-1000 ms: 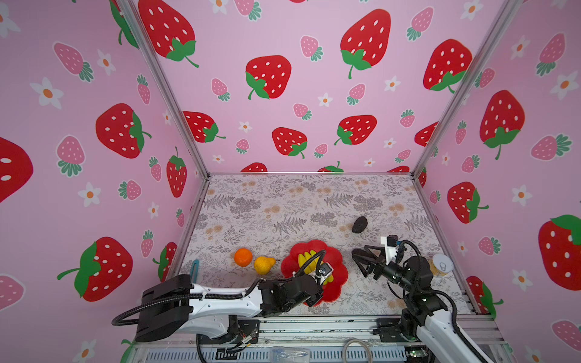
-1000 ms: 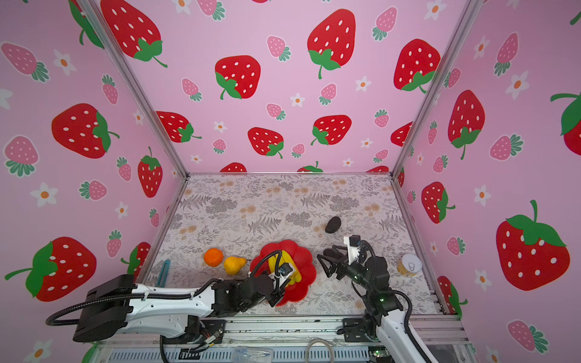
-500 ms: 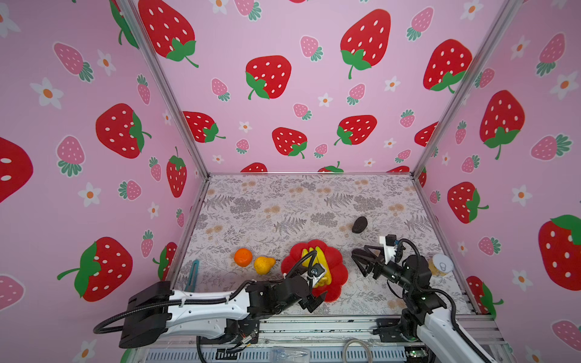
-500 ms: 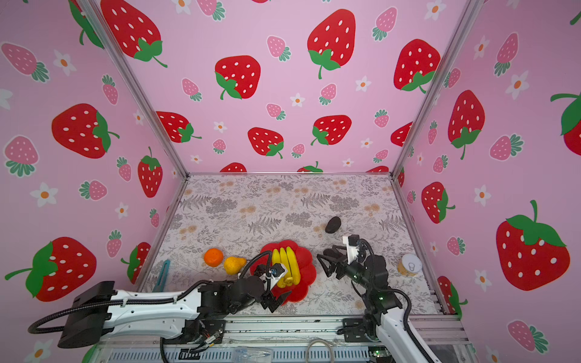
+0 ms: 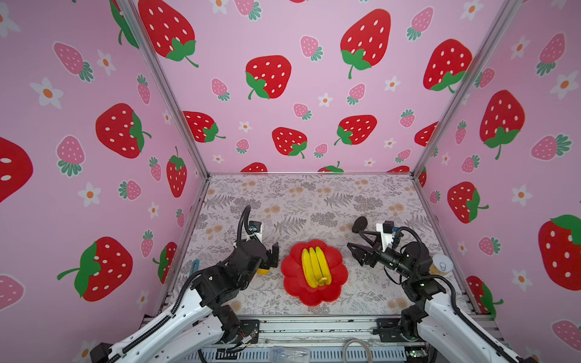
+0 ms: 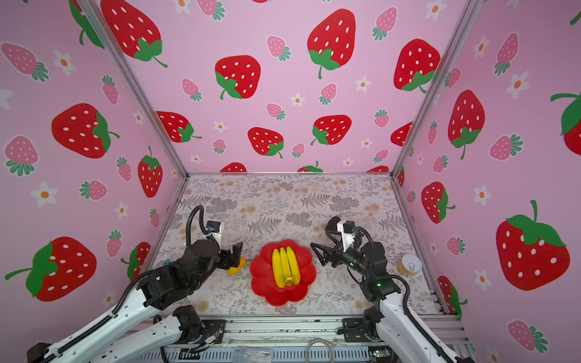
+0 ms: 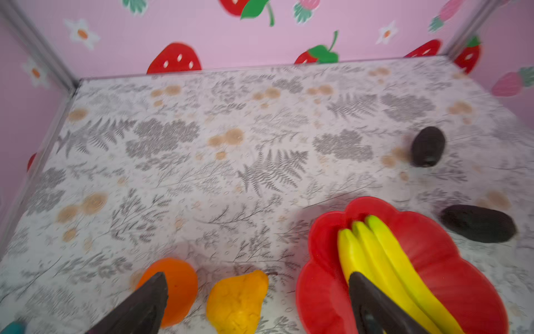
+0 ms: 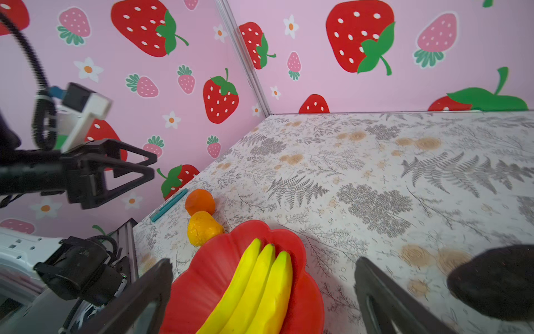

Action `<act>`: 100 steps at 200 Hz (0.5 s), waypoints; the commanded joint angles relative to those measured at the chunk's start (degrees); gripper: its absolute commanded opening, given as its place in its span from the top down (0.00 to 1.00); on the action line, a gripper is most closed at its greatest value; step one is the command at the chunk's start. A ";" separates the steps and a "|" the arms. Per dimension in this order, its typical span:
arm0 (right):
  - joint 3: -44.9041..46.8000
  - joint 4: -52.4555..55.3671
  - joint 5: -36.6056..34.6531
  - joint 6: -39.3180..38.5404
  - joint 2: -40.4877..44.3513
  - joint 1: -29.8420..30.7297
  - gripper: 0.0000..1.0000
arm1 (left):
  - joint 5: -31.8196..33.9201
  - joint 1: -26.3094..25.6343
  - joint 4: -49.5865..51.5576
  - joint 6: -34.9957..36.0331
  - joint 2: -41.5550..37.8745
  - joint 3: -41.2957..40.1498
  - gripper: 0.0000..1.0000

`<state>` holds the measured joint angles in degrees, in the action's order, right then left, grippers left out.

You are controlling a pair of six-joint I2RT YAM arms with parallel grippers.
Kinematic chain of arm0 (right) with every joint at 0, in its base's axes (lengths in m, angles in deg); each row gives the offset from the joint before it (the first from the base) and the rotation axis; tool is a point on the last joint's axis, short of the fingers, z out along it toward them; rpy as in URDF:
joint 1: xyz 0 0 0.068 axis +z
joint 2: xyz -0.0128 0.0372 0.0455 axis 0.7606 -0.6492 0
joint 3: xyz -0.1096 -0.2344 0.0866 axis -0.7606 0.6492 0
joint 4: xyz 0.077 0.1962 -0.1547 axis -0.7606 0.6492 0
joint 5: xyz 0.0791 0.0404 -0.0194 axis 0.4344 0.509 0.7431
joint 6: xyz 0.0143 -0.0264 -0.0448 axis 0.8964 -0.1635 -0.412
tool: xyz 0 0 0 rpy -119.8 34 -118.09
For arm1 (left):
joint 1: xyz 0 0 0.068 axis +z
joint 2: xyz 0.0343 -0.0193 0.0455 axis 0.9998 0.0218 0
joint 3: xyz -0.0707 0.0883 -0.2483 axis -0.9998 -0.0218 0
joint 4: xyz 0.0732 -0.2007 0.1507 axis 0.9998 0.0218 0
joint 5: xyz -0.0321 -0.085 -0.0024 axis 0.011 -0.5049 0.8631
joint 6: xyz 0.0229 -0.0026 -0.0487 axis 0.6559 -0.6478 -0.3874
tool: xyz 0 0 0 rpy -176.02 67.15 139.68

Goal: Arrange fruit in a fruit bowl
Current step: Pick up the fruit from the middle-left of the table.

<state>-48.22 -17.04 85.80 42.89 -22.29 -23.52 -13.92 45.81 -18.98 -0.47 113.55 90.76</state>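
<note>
Banana bunch (image 5: 316, 267) lies in the fruit bowl (image 5: 290, 278), which sits at the front middle of the table (image 5: 314, 201); both top views agree.

Left gripper (image 7: 257, 277): the left wrist view shows its fingers spread wide with nothing held. That view is only slightly blurred. One finger is in front of the orange (image 7: 179, 286), the other in front of the bananas, with the pear (image 7: 237, 300) on the table between them.

In the top views the left arm hides the orange, and only a sliver of pear shows beside the bowl. The right wrist view gives orange, pear and bowl in a row, pear near the rim, with the teal tool (image 8: 169, 205) by the wall.

Right gripper (image 5: 355, 240) is open and empty, on the bowl's other side and apart from it.

In a top view only the far avocado (image 5: 360, 223) shows. The left wrist view adds the near avocado (image 7: 478, 224), just beside the bowl. The dark blob at the edge of the right wrist view is the far one.

Yellow can (image 5: 441, 265) stands by the right wall and shows in the top views only.
</note>
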 commanded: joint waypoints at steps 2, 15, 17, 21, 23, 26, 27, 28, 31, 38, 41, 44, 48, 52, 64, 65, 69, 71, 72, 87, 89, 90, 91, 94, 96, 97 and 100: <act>-1.30 -6.03 3.21 -3.29 -4.50 2.24 0.01 | -16.88 7.40 13.95 0.54 9.14 3.25 0.00; -0.80 -7.22 3.60 -3.17 -5.79 3.12 0.01 | -18.11 9.45 15.82 1.07 15.88 7.30 0.00; -0.70 -7.32 3.54 -3.13 -5.84 3.21 0.01 | -17.92 9.69 16.34 1.29 17.14 7.97 0.00; -0.40 -7.50 3.47 -3.08 -5.85 3.39 0.01 | -17.59 10.16 17.26 1.74 18.83 9.26 0.01; -0.27 -7.54 3.47 -3.02 -5.86 3.50 0.01 | -17.41 10.42 17.65 1.99 20.18 9.89 0.01; -0.03 -7.63 3.46 -3.06 -5.79 3.60 0.01 | -17.31 10.79 18.08 2.20 21.74 10.68 0.01; 0.05 -7.64 3.42 -3.03 -5.78 3.61 0.01 | -17.35 11.00 18.18 2.35 22.24 10.93 0.01; 0.13 -7.64 3.40 -2.97 -5.77 3.70 0.01 | -17.41 11.19 18.31 2.52 22.71 11.15 0.01; 0.39 -7.73 3.28 -2.92 -5.63 3.71 0.01 | -17.65 11.66 18.82 2.73 24.13 11.85 0.01; 1.06 -7.70 3.09 -2.91 -5.25 3.75 0.01 | -18.27 12.58 19.66 2.66 27.01 13.01 0.01; 1.24 -7.61 2.96 -2.91 -4.96 3.76 0.01 | -18.56 12.73 19.90 2.66 27.92 13.45 0.01; 1.59 -7.52 2.75 -2.90 -4.63 3.79 0.01 | -18.84 12.85 20.16 2.65 28.91 13.82 0.01; 1.97 -7.47 2.53 -2.84 -4.21 3.80 0.01 | -18.96 12.81 20.06 2.48 30.11 14.06 0.01; 2.31 -7.39 2.31 -2.82 -3.79 3.80 0.01 | -19.08 12.89 19.88 2.23 30.91 14.14 0.01; 3.23 -7.07 1.73 -2.81 -2.60 3.79 0.01 | -20.10 12.71 18.99 1.90 32.57 13.77 0.01; 3.26 -7.01 1.63 -2.77 -2.47 3.79 0.01 | -20.15 12.70 18.94 1.85 32.71 13.75 0.01; 3.53 -6.80 1.39 -2.86 -2.14 3.80 0.01 | -19.88 12.70 18.81 1.48 33.11 13.53 0.01; 3.55 -6.75 1.30 -2.89 -1.94 3.80 0.01 | -19.57 12.70 18.85 1.33 33.29 13.44 0.01; 3.64 -6.67 1.24 -2.90 -1.83 3.80 0.01 | -19.44 12.70 18.83 1.26 33.38 13.37 0.01; 4.31 -6.27 0.48 -3.00 -1.12 3.80 0.01 | -18.56 12.94 18.46 1.08 34.75 12.45 0.01; 4.34 -6.25 0.37 -3.00 -1.07 3.80 0.01 | -18.71 12.90 18.34 1.09 34.95 12.29 0.01; 4.38 -6.33 0.33 -3.04 -1.09 3.80 0.01 | -18.84 12.93 18.31 1.10 35.00 12.26 0.01; 4.41 -6.28 0.32 -3.06 -1.10 3.80 0.01 | -18.95 12.95 18.25 1.14 35.07 12.16 0.01; 4.43 -6.29 0.38 -3.08 -1.04 3.82 0.01 | -19.33 12.89 17.95 1.08 35.25 11.91 0.01; 4.43 -6.34 0.36 -3.08 -1.14 3.80 0.01 | -19.61 12.90 17.76 1.07 35.29 11.78 0.01; 4.43 -6.29 0.33 -3.08 -1.17 3.80 0.01 | -19.81 12.89 17.62 1.09 35.35 11.70 0.00; 4.39 -6.32 0.39 -3.15 -1.30 3.80 0.01 | -20.47 12.88 17.24 1.10 35.46 11.44 0.00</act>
<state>-44.49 -22.14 86.95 40.82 -24.21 -20.09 -32.14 58.49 -3.17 1.37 148.15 102.54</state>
